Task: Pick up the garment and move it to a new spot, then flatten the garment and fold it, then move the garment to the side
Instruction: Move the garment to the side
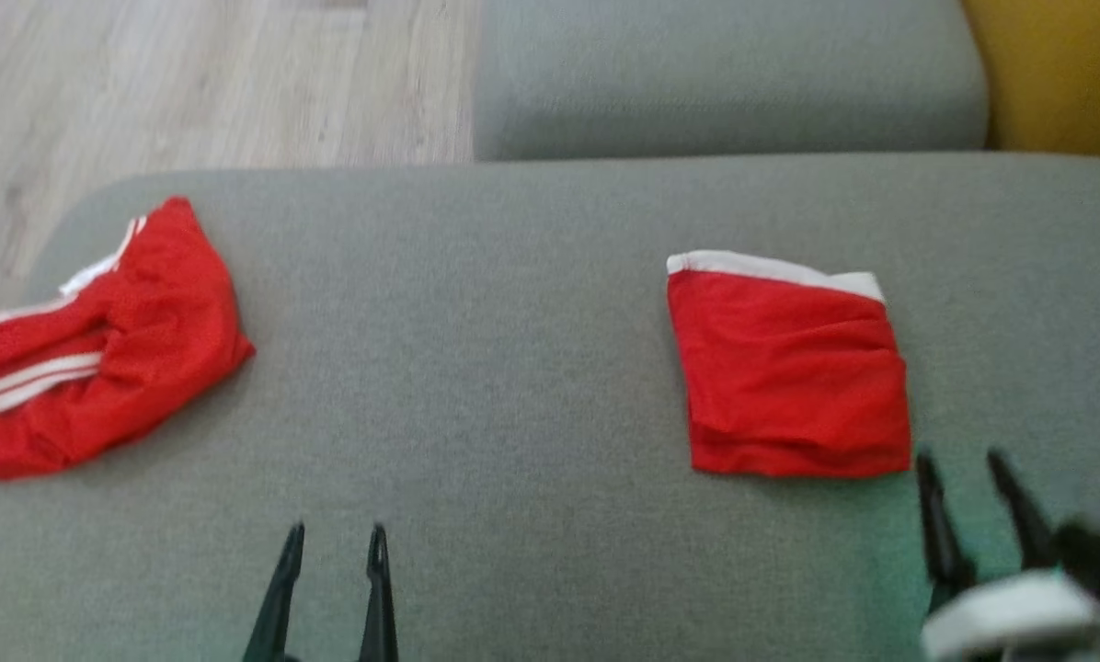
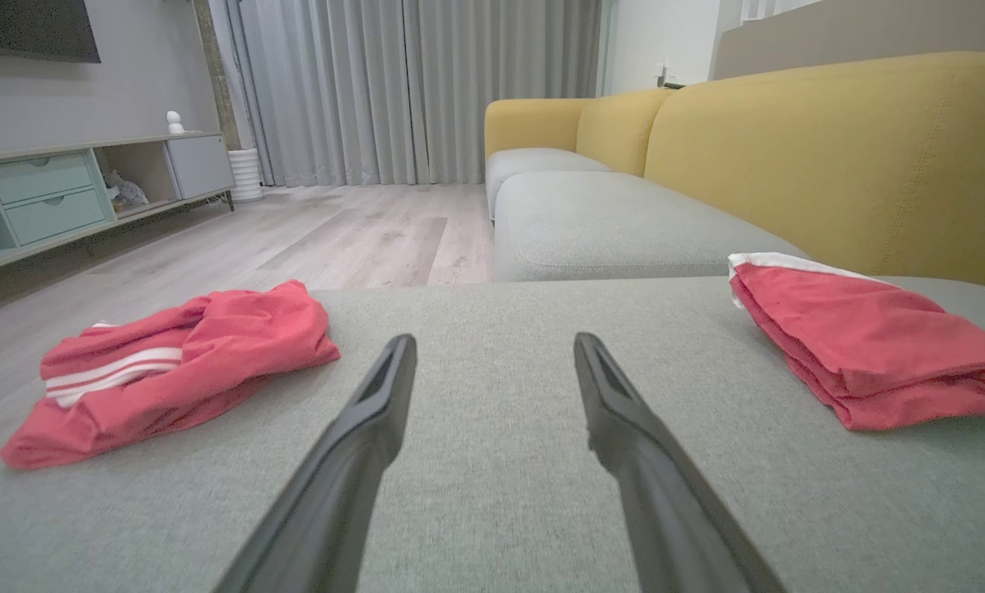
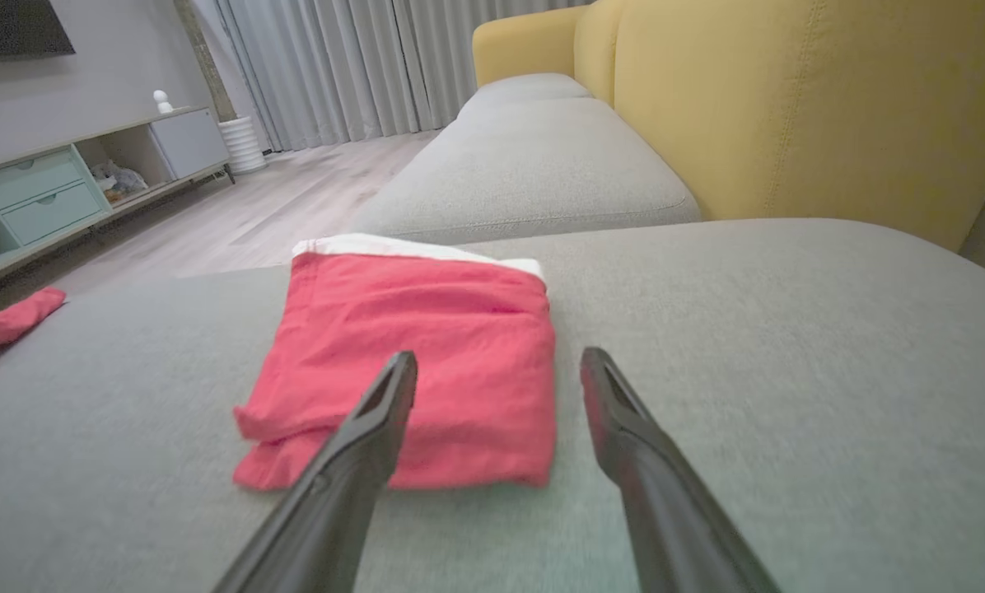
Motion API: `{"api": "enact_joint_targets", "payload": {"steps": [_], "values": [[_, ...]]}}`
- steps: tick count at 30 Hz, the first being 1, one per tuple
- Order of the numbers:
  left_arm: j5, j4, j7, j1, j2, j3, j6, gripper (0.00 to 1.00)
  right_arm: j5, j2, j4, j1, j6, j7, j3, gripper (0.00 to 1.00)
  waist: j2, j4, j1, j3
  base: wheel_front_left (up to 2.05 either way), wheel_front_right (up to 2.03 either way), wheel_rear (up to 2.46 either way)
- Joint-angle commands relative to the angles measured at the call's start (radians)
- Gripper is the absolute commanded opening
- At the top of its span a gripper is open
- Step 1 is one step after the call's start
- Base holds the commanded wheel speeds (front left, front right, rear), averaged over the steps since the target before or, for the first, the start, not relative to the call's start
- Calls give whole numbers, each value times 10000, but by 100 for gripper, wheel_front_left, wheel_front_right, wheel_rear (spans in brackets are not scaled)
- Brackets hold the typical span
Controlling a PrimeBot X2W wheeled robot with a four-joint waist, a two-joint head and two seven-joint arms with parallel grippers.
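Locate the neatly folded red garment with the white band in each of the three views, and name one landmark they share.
Head view: folded garment right of centre on the grey cushion.
Left wrist view: folded garment at the right edge, below the yellow backrest.
Right wrist view: folded garment just left of centre, white band farthest away.
Shared landmark: the yellow backrest.

- left gripper [image 1: 334,538] at lower left, dark fingers parted, pointing up, holding nothing;
- right gripper [image 1: 962,464] at lower right, fingers parted, tilted slightly leftward, empty
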Motion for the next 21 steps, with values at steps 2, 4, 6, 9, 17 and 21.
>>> {"api": "enact_joint_targets", "payload": {"steps": [2, 4, 6, 9, 17, 21], "values": [[187, -484, -51, -757, -160, 341, 11, 100, 398, -541, -231, -1306, 69, 847, -99, 100, -1, 111, -1, 538, 0, 0, 0], [270, -517, -51, -907, -171, 304, 7, 100, 577, -743, -121, -1919, 69, 1644, -337, 100, -1, 142, -1, 765, 0, 0, 0], [377, -504, -51, -1056, -177, 228, -33, 100, 763, -921, 94, -2440, 69, 2488, -436, 100, -1, 181, -1, 916, 0, 0, 0], [445, -493, -51, -1258, -187, 132, -83, 100, 1143, -1132, 585, -3018, 69, 3737, -449, 100, -1, 264, -1, 1115, 0, 0, 0], [493, -538, -51, -1663, -211, -36, -85, 100, 1828, -1184, 1784, -3772, 69, 5108, -314, 77, -1, 435, -1, 1617, 0, 0, 0], [522, -560, -51, -1858, -218, -61, -71, 100, 2360, -1191, 2012, -4116, 69, 5101, 91, 0, -1, 327, -1, 1979, 0, 0, 0]]}}
